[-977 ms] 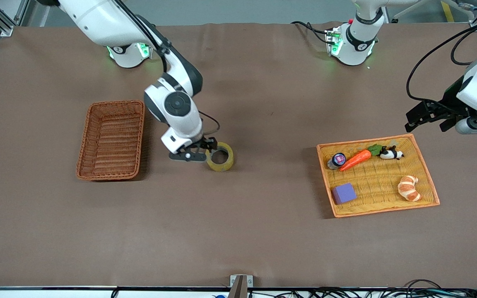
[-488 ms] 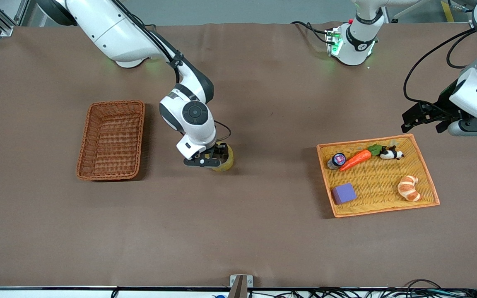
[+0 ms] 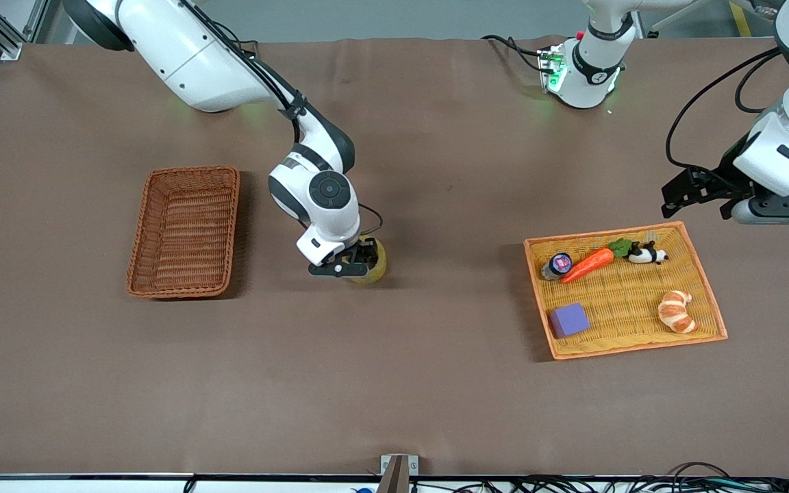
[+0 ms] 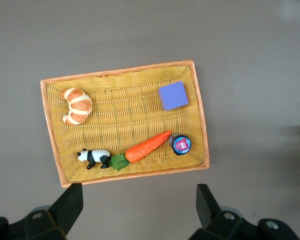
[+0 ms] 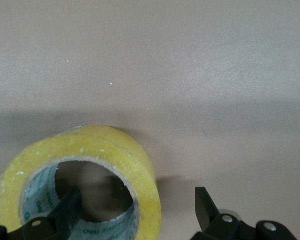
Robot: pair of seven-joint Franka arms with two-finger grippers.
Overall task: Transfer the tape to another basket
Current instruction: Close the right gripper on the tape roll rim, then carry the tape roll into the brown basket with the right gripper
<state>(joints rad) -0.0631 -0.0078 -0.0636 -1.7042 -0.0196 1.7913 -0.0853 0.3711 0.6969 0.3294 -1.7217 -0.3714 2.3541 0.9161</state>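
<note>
The tape point(image 3: 379, 264), a yellowish roll, lies flat on the table about midway between the two containers, mostly covered by my right gripper point(image 3: 352, 264). In the right wrist view the tape point(image 5: 110, 150) has its hole facing up. My right gripper point(image 5: 136, 209) is open and down at the roll, with one finger inside the hole and the other outside the wall. The reddish-brown wicker basket point(image 3: 185, 233) stands empty toward the right arm's end. My left gripper point(image 3: 699, 200) is open and empty in the air by the yellow tray's edge, also in its wrist view point(image 4: 137, 205).
A flat yellow tray with an orange rim point(image 3: 634, 349) lies toward the left arm's end, also in the left wrist view point(image 4: 125, 70). It holds a carrot point(image 3: 587, 264), a toy panda point(image 3: 648, 254), a croissant point(image 3: 677, 311), a purple block point(image 3: 568, 320) and a small jar point(image 3: 559, 263).
My right gripper has moved from beside the tape to over it and come down around its wall. My left arm has drifted slightly.
</note>
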